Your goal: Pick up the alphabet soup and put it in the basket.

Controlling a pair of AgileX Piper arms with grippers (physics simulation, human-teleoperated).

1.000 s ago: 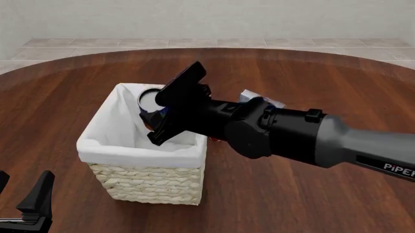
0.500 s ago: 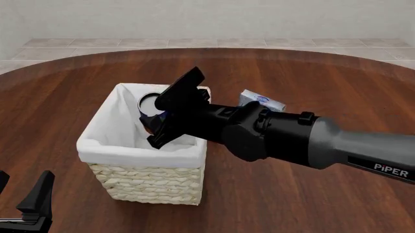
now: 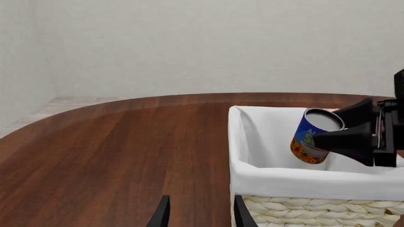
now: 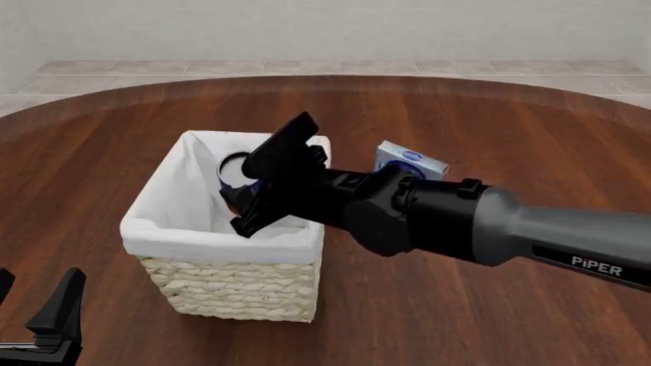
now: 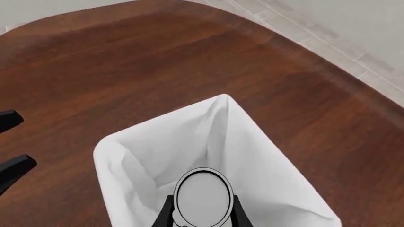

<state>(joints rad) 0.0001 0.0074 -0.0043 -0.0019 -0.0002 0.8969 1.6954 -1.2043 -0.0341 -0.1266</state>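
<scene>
The alphabet soup is a small can with a silver top and a blue and orange label. It hangs tilted inside the mouth of the basket. My right gripper is shut on the can, one finger on each side. The basket is pale woven straw with a white cloth lining folded over the rim. My left gripper stands open and holds nothing at the near left, well apart from the basket, and its fingers show low in the left wrist view.
A blue and white box lies on the brown wooden table just right of the basket, partly behind my right arm. The table's curved far edge meets a tiled floor.
My right arm has shifted a little left and down, carrying the can slightly lower into the basket's mouth. More of the blue and white box shows. The left gripper has not moved.
</scene>
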